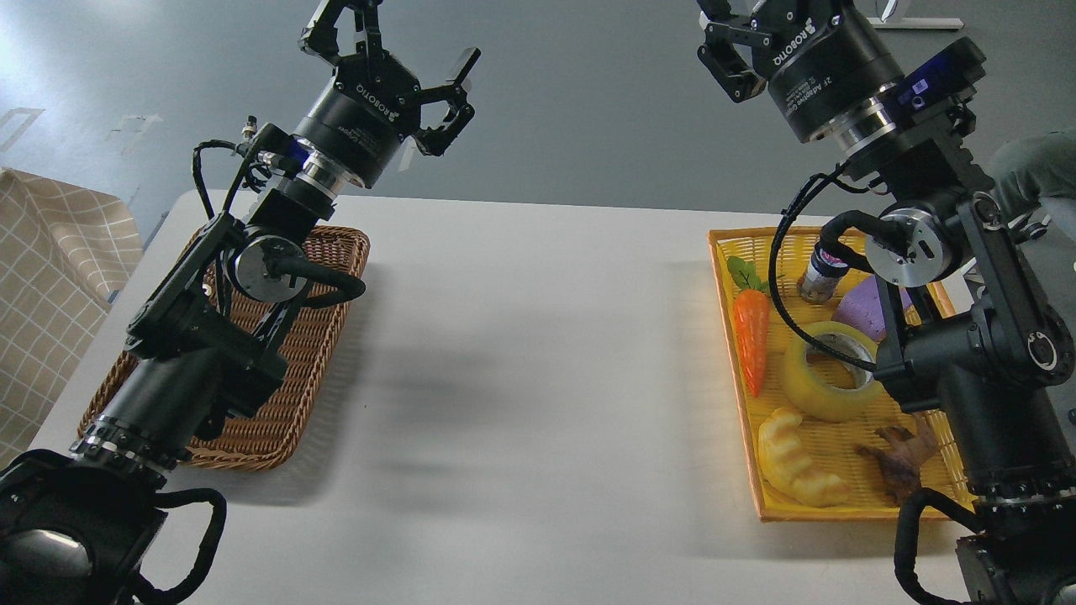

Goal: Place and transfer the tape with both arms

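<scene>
The tape (820, 376), a thick yellow translucent roll with a grey-white core, lies flat in the yellow tray (725, 277) at the right, partly behind my right arm. My left gripper (395, 38) is raised high above the table's far left, over the wicker basket (286, 403); its fingers are spread open and hold nothing. My right gripper (730, 34) is raised at the top right, well above the tray; its fingertips are cut off by the top edge, and I cannot tell how the fingers stand.
In the yellow tray lie a toy carrot (752, 336), a pale croissant (794, 470), a small can (820, 276), a purple block (866, 307) and a brown piece (899, 458). The white table (538, 378) spans between basket and tray. A checked cloth (50, 277) hangs at the left.
</scene>
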You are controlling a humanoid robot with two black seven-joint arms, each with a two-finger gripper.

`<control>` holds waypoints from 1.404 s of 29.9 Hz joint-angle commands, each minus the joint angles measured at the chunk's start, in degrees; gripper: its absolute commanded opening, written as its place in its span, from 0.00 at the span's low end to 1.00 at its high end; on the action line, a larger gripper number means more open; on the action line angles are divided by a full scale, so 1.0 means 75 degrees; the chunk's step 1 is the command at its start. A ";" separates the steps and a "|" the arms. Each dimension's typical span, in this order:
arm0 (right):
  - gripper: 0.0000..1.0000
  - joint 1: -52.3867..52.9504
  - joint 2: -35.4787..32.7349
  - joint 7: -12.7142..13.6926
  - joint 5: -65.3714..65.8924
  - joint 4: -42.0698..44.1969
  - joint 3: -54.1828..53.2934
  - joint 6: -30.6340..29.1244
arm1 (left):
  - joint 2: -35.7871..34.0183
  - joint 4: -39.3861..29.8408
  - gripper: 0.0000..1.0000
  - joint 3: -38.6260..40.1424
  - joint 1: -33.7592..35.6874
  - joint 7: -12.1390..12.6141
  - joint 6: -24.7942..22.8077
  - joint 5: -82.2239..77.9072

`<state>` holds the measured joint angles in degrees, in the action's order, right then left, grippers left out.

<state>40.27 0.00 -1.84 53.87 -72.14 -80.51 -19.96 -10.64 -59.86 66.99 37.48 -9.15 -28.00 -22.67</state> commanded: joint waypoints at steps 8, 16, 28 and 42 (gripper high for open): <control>1.00 -0.0013 0.0000 0.0011 -0.0011 -0.0002 0.0000 0.0001 | 0.0059 0.0000 0.98 -0.0014 0.0019 -0.0011 0.0000 0.0000; 1.00 -0.0013 0.0000 0.0011 -0.0011 0.0021 0.0035 0.0001 | 0.0048 0.0000 0.98 -0.0002 0.0007 -0.0023 0.0000 0.0000; 1.00 -0.0118 0.0000 0.0011 -0.0023 -0.0002 0.0094 -0.0010 | 0.0059 0.0000 0.98 -0.0049 0.0065 0.0048 0.0000 -0.0047; 1.00 -0.0142 0.0000 0.0011 -0.0023 -0.0002 0.0094 -0.0022 | -0.0046 0.0000 0.98 -0.0037 0.0042 0.0024 0.0000 -0.0036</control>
<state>39.41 0.00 -1.75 53.70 -72.24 -79.83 -20.08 -10.17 -59.85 66.66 37.55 -8.85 -28.00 -23.03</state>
